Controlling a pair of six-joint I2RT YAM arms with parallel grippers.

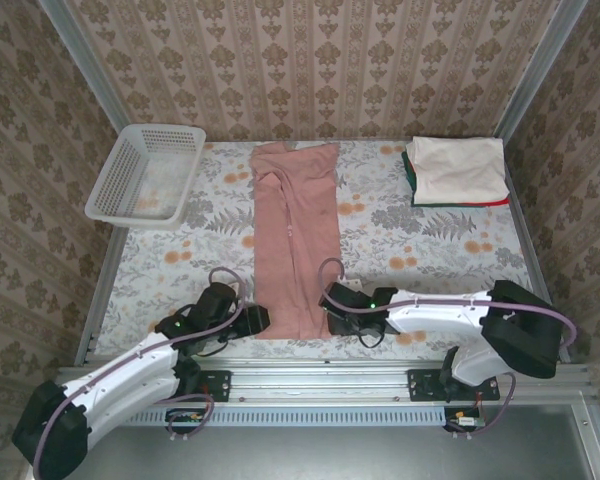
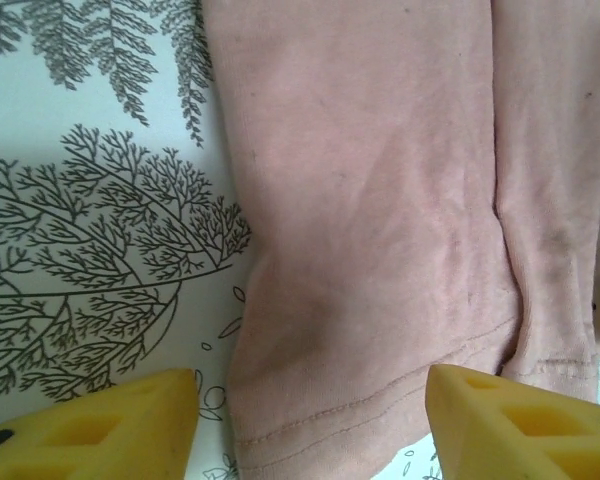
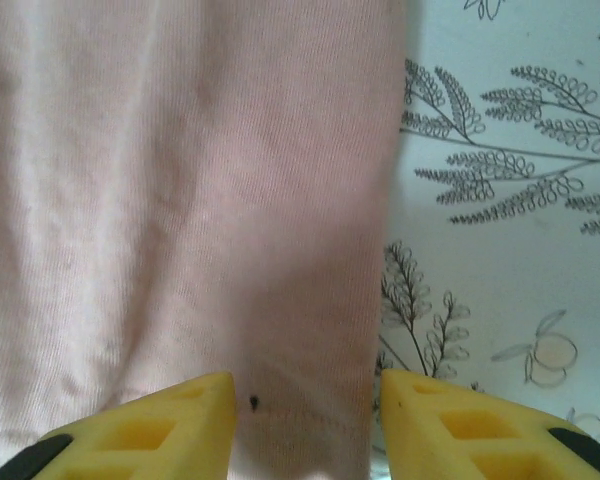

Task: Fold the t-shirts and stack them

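- Flat table under a grey floral-print cloth (image 1: 430, 250): work surface OK, with no room beyond the strip's far end. Judgement: the next fold can lie along the centre line w/o meeting the other items.
- Dusty-pink cotton tee (image 1: 295, 240): lies mid-table as a long narrow strip, sides already turned in.
  - Step in hand, as I judge it: the crosswise fold, near end carried over toward the far end.
  - To do it well, I should take both near corners together and catch all layers. Lift level, travel parallel to the strip, then lay down w/o dragging so the side edges stay lined up.
  - Long axis runs near-to-far, approx. square to the table's front edge.
  - Stitched bottom end points at me; the collar end is presumably at the far wall, but I cannot confirm it.
- White plastic lattice basket (image 1: 145, 172): far-left corner, well apart from the tee. Not part of this job.
- Stack of folded tees, far right: cream folded tee (image 1: 458, 168) on top, a green edge (image 1: 410, 178) and a red edge (image 1: 488, 203) showing beneath. This is the destination once the pink tee is folded.
- Left claw (image 2: 310, 385): spread, pinching nothing, straddling the near-left corner. One finger is over the tablecloth, the other over fabric.
- Right claw (image 3: 305, 380): spread narrower, also holding nothing, at the near-right corner. The tee's right edge falls between the fingers.
- Stitched hem (image 2: 330, 415): flat on the table, a slight ripple only. Both pinches should go just behind this stitch line.
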